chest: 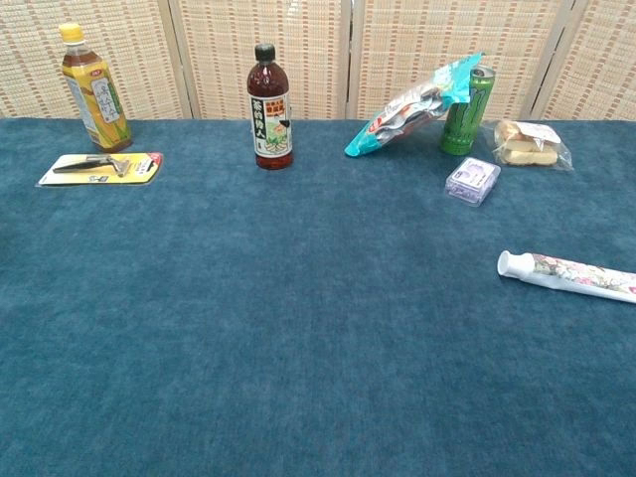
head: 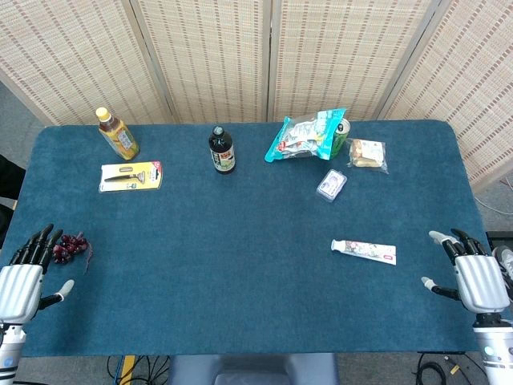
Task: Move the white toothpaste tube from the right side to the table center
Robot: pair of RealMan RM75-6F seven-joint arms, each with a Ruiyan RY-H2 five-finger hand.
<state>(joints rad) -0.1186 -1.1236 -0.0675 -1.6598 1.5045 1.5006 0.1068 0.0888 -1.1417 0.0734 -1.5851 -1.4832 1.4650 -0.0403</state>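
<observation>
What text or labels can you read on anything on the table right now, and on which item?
Dark bottle: label has large Chinese characters, too blurred to quote reliably.
Yellow-capped bottle: small red logo and print, unreadable.
Green can: dark marking, unreadable.
Toothpaste tube: floral pattern, no readable words.
Razor card, snack bag, small purple pack: print too small.

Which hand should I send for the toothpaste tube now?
Right. The right hand rests open at the table edge just beyond the toothpaste tube; the left hand sits at the opposite edge, beside the grapes.
</observation>
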